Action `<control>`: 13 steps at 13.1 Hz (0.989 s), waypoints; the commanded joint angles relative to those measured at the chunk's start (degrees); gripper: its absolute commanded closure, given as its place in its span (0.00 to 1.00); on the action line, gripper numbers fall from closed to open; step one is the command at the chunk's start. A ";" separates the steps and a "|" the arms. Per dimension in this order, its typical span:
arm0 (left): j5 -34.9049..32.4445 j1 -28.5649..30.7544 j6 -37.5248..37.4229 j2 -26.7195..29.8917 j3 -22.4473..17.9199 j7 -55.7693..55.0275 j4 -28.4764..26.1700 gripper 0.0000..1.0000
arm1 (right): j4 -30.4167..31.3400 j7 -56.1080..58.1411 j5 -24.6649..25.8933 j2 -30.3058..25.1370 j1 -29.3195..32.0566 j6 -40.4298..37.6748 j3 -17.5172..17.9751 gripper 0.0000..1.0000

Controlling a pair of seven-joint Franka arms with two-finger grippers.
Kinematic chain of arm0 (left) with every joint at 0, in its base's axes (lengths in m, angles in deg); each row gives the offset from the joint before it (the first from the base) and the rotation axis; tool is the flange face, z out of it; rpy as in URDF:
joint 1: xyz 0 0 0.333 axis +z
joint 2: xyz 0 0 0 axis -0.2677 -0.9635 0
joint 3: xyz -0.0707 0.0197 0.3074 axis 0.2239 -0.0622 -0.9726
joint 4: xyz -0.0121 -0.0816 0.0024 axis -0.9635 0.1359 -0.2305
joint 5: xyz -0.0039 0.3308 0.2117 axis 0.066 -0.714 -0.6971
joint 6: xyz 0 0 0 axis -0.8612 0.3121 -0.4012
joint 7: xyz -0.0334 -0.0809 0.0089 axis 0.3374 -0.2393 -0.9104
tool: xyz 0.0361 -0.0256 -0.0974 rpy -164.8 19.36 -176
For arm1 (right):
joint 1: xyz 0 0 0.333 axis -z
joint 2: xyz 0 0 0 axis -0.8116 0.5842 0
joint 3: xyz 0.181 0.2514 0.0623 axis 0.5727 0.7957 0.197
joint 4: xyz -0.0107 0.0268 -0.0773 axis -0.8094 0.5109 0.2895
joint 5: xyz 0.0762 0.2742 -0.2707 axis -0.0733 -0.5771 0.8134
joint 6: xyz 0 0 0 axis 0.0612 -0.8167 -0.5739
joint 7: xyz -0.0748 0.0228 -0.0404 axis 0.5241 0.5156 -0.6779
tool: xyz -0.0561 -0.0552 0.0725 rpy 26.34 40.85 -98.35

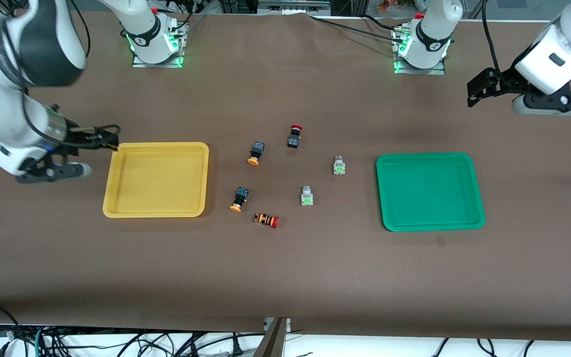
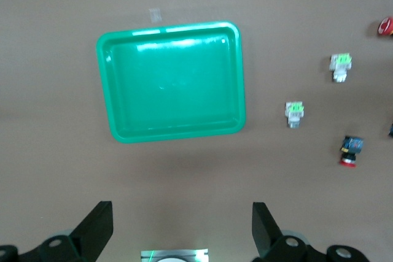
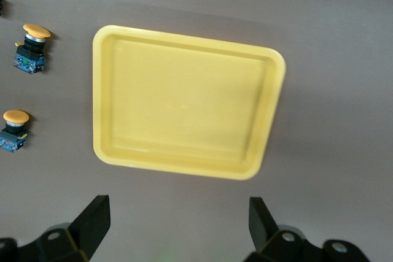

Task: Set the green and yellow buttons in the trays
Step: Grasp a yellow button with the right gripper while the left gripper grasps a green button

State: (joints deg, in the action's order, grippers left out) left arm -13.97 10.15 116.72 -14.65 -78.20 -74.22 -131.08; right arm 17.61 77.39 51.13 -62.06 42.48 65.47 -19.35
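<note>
Two yellow buttons [image 1: 255,152] [image 1: 239,199] lie beside the yellow tray [image 1: 205,178]. Two green buttons [image 1: 338,165] [image 1: 307,196] lie between them and the green tray [image 1: 474,188]. Both trays hold nothing. My right gripper [image 1: 109,139] is open and empty, over the table at the yellow tray's edge toward the right arm's end. Its wrist view shows the gripper [image 3: 178,228], the tray [image 3: 184,102] and both yellow buttons [image 3: 32,44] [image 3: 13,130]. My left gripper [image 1: 479,91] is open and empty, over bare table toward the left arm's end. Its wrist view shows the gripper [image 2: 182,231], the green tray [image 2: 175,81] and both green buttons [image 2: 340,67] [image 2: 295,113].
A black switch with a red cap [image 1: 294,136] lies farther from the front camera than the other buttons; it also shows in the left wrist view [image 2: 350,150]. An orange-and-black striped switch with a red cap [image 1: 266,219] lies nearest the front camera. Brown cloth covers the table.
</note>
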 commanded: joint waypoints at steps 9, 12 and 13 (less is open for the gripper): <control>2.12 -16.68 27.51 -30.41 4.10 -8.70 -0.10 0.00 | -0.84 -38.00 -3.47 20.32 -15.90 27.54 -0.02 0.00; 2.12 -16.86 36.47 -30.00 4.19 -8.88 -10.78 0.00 | -0.84 -46.61 -3.47 23.93 -16.26 33.96 2.43 0.00; 2.12 -16.87 41.90 -28.95 4.80 -10.18 -15.18 0.00 | -0.84 -48.64 -3.47 24.81 -16.35 35.81 2.88 0.00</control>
State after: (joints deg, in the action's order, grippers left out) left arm -13.67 -7.01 151.17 -46.83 -73.63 -83.70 -137.43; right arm 17.60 32.89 48.56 -38.87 26.04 98.57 -17.58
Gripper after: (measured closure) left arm 0.000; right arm 0.000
